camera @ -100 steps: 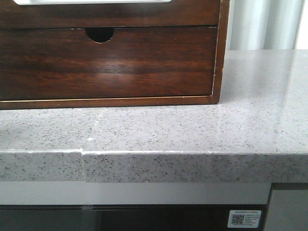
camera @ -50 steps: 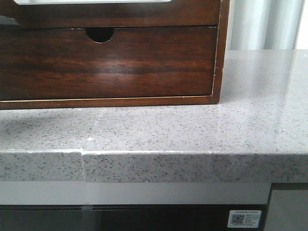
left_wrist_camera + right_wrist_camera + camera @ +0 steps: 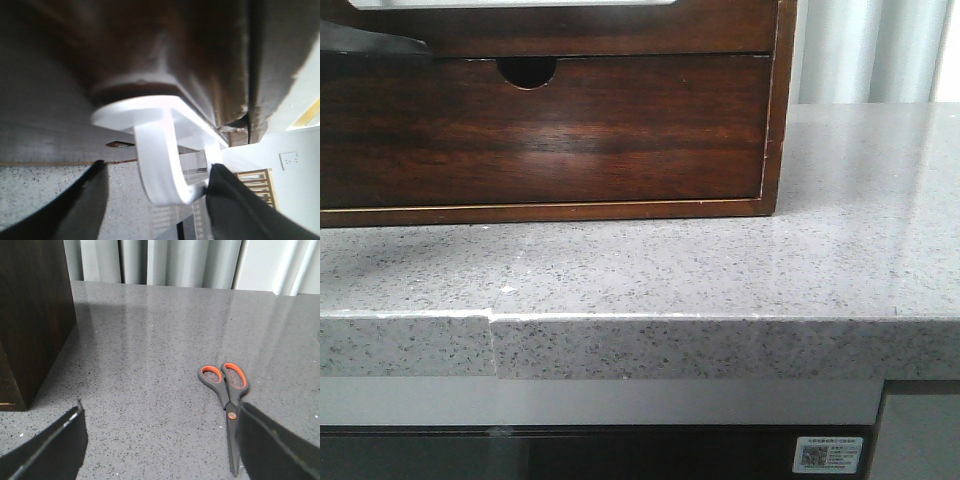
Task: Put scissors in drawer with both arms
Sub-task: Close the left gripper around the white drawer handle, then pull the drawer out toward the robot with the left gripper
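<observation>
Your left pincer stands wide open with its dark fingers either side of the white handle on the drawer, touching nothing that you can see. Over to the right, your right pincer is spread even wider and empty above the grey speckled worktop, where the scissors lie flat and closed, orange-lined loops away from the fingers, well apart from the dark wooden cabinet
</observation>
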You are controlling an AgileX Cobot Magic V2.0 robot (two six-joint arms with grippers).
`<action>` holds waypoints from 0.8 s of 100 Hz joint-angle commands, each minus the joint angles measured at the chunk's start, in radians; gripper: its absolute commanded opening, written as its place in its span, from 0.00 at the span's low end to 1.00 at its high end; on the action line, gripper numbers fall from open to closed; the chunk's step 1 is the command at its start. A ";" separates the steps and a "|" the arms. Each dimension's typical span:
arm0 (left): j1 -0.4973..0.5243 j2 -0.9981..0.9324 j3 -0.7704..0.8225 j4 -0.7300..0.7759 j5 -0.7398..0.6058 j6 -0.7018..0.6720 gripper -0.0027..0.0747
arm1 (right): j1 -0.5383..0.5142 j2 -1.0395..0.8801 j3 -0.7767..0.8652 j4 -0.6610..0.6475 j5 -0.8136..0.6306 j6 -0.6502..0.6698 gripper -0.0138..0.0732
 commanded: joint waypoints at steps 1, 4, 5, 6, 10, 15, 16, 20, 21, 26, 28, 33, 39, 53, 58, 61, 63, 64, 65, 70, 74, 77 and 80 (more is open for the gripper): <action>0.001 -0.017 -0.033 -0.097 0.046 0.010 0.41 | -0.005 0.015 -0.035 -0.004 -0.081 -0.003 0.79; 0.001 -0.017 -0.037 -0.097 0.046 0.010 0.38 | -0.005 0.015 -0.035 -0.004 -0.081 -0.003 0.79; 0.001 -0.017 -0.039 -0.097 0.046 0.010 0.37 | -0.005 0.015 -0.035 -0.004 -0.081 -0.003 0.79; 0.001 -0.017 -0.038 -0.097 0.046 0.010 0.36 | -0.005 0.015 -0.035 -0.004 -0.081 -0.003 0.79; 0.001 -0.017 -0.045 -0.097 0.048 0.010 0.33 | -0.005 0.015 -0.035 -0.004 -0.081 -0.003 0.79; 0.001 -0.017 -0.053 -0.097 0.048 0.010 0.29 | -0.005 0.015 -0.035 -0.004 -0.081 -0.003 0.79; 0.001 -0.017 -0.053 -0.097 0.048 0.010 0.29 | -0.005 0.015 -0.035 -0.004 -0.081 -0.003 0.79; 0.001 -0.017 -0.060 -0.097 0.048 0.010 0.26 | -0.005 0.015 -0.035 -0.004 -0.081 -0.003 0.79; 0.001 -0.017 -0.060 -0.097 0.050 0.010 0.26 | -0.005 0.015 -0.035 -0.004 -0.081 -0.003 0.79; 0.001 -0.017 -0.067 -0.097 0.046 0.011 0.23 | -0.005 0.015 -0.035 -0.004 -0.081 -0.003 0.79; 0.001 -0.017 -0.067 -0.097 0.041 0.015 0.22 | -0.005 0.015 -0.035 -0.004 -0.081 -0.003 0.79; 0.001 -0.017 -0.067 -0.097 0.034 0.025 0.20 | -0.005 0.015 -0.035 -0.004 -0.081 -0.003 0.79; 0.001 -0.017 -0.067 -0.097 0.018 0.025 0.18 | -0.005 0.015 -0.035 -0.004 -0.081 -0.003 0.79; 0.001 -0.017 -0.068 -0.097 0.025 0.025 0.14 | -0.005 0.015 -0.035 -0.004 -0.081 -0.003 0.79; 0.001 -0.017 -0.068 -0.097 0.025 0.025 0.13 | -0.005 0.015 -0.035 -0.004 -0.081 -0.003 0.79; 0.001 -0.017 -0.068 -0.097 0.028 0.025 0.12 | -0.005 0.015 -0.035 -0.004 -0.081 -0.003 0.79; 0.001 -0.017 -0.068 -0.097 0.028 0.025 0.12 | -0.005 0.015 -0.035 -0.004 -0.081 -0.003 0.79; 0.001 -0.017 -0.068 -0.097 0.028 0.025 0.11 | -0.005 0.015 -0.035 -0.004 -0.081 -0.003 0.79; 0.001 -0.017 -0.068 -0.097 0.029 0.025 0.11 | -0.005 0.015 -0.035 -0.004 -0.081 -0.003 0.79; 0.001 -0.017 -0.068 -0.097 0.032 0.025 0.10 | -0.005 0.015 -0.035 -0.004 -0.081 -0.003 0.79; 0.001 -0.017 -0.068 -0.097 0.038 0.015 0.08 | -0.005 0.015 -0.035 -0.004 -0.081 -0.003 0.79; 0.001 -0.017 -0.068 -0.097 0.046 0.011 0.08 | -0.005 0.015 -0.035 -0.004 -0.081 -0.003 0.79; 0.001 -0.017 -0.068 -0.097 0.054 0.009 0.07 | -0.005 0.015 -0.035 -0.004 -0.081 -0.003 0.79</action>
